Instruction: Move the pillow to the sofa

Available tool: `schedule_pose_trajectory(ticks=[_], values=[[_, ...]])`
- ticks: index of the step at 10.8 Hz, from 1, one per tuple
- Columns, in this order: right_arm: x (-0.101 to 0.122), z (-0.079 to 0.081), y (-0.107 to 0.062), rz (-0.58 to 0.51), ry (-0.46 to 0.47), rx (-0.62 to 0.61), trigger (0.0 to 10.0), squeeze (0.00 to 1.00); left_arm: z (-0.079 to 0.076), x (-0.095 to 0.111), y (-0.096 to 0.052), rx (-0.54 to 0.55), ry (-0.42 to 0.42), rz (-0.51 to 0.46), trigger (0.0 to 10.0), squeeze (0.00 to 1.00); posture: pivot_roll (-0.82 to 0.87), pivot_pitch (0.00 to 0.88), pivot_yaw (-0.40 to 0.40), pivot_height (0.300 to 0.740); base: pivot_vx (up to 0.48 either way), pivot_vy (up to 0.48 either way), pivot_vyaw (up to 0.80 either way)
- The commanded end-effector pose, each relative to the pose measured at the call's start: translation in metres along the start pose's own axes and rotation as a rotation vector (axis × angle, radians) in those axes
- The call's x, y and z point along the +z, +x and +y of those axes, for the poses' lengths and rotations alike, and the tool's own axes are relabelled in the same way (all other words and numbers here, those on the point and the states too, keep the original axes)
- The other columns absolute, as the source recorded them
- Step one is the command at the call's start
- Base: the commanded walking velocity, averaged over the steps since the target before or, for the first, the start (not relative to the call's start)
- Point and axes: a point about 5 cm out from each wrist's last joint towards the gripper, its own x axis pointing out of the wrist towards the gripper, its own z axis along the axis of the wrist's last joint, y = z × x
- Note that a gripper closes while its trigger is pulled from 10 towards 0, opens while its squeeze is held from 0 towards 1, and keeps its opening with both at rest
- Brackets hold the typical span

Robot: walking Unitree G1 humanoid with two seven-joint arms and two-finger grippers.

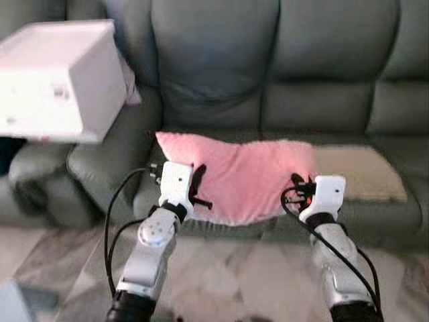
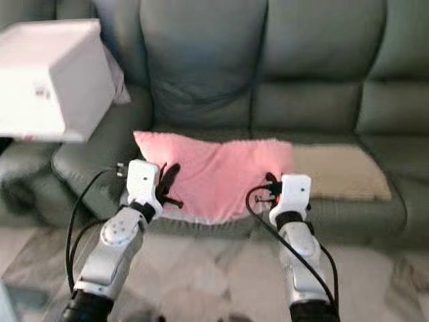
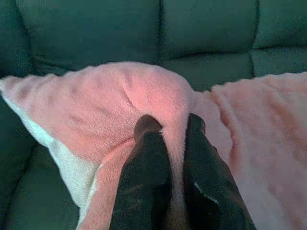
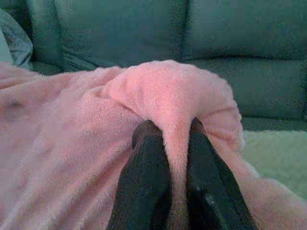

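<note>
Both tools, left tool and right tool, pinch the pillow; lower it evenly toward twelve o'clock onto the sofa seat.

Open seat room on grey-green sofa: back strip of seat behind pink pillow free up to backrest, passable along whole width. Middle seat partly taken by flat beige mat, low, no block to passing above. Pillow spread over front edge of left seat, covering most of it. L gripper and R gripper clamped onto pillow's left and right ends, occupying front-edge approaches. White box looming over sofa's left armrest, blocking approach from left corner. Between arms, gap above pale marble floor open toward sofa front.
</note>
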Motion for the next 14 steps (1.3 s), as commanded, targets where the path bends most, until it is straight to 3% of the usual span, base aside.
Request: schedule_pose_trajectory(ticks=[1, 5, 8, 14], values=[[0.0058, 0.0110, 0.0050, -0.024, 0.008, 0.034, 10.0, 0.00, 0.0022, 0.0058, 0.0014, 0.008, 0.004, -0.019, 10.0, 0.00, 0.01, 0.000, -0.016, 0.740, 0.428, 0.000, 0.00], [0.0062, 0.0110, 0.0063, -0.024, 0.006, 0.039, 10.0, 0.00, 0.0004, 0.0042, 0.0027, -0.001, 0.007, -0.005, 10.0, 0.00, 0.01, 0.000, -0.017, 0.740, 0.362, 0.248, -0.40], [0.0052, 0.0119, 0.0055, -0.021, 0.005, 0.042, 10.0, 0.00, -0.0030, 0.0055, 0.0030, -0.017, 0.007, -0.015, 10.0, 0.00, 0.01, 0.000, -0.018, 0.740, 0.000, 0.446, 0.00], [0.0030, 0.0131, 0.0039, -0.014, 0.005, 0.047, 10.0, 0.00, -0.0016, 0.0036, 0.0018, 0.001, 0.010, -0.003, 10.0, 0.00, 0.01, 0.000, -0.017, 0.740, 0.000, 0.000, 0.00]])
